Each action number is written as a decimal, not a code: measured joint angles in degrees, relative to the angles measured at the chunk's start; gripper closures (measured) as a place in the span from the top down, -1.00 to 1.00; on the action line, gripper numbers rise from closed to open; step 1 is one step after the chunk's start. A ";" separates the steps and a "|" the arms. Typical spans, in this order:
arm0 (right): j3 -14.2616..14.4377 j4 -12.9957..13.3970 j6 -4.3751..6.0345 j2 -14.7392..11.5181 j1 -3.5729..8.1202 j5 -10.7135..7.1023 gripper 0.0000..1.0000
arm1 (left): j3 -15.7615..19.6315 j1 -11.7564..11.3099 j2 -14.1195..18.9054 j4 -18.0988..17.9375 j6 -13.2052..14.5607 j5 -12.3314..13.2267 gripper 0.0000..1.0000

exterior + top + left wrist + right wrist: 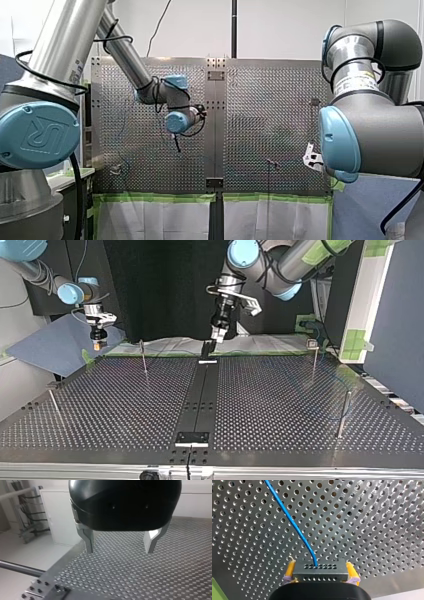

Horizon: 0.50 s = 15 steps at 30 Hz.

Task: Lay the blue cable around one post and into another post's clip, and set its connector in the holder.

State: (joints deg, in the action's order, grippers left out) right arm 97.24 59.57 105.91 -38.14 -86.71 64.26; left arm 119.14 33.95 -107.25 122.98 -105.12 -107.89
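Observation:
In the right wrist view my right gripper [320, 573] is shut, its yellow pads [290, 569] clamping a grey connector block [320, 570]. The blue cable [293, 523] runs out of the block and away over the perforated table. In the top view this gripper [99, 343] hangs at the far left corner, above the table's edge. My left gripper [120, 545] stands open with nothing between its metal fingers [88, 540]. In the top view it [216, 336] hovers over the far middle of the table, and in the front view it [176, 143] points down.
Thin posts stand on the table: two at the top view's left [144, 358] [54, 404], two at its right [314, 360] [343, 414]. A dark centre strip [202, 395] runs between the plates. A bar [20, 568] crosses beside the left fingers.

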 joint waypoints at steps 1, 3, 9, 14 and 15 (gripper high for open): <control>-0.02 0.01 -0.01 0.00 -0.03 0.00 -1.00 | 0.46 -0.02 0.00 -0.02 0.01 0.00 1.00; -0.01 0.06 -0.03 0.01 -0.07 -0.02 -1.00 | 1.45 -0.05 0.00 -0.09 0.02 -0.01 1.00; -0.14 0.06 -0.04 0.02 -0.19 -0.08 -1.00 | 4.39 -0.08 0.00 -0.18 0.07 0.00 1.00; -0.15 0.03 -0.06 0.02 -0.27 -0.07 -1.00 | 7.40 -0.07 0.00 -0.23 0.12 -0.05 1.00; -0.15 0.03 -0.06 0.02 -0.30 -0.07 -1.00 | 7.85 -0.07 0.00 -0.28 0.13 -0.06 1.00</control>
State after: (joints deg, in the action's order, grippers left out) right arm 97.08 59.60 105.85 -38.12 -87.01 64.18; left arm 126.99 33.87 -107.25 122.70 -104.98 -107.94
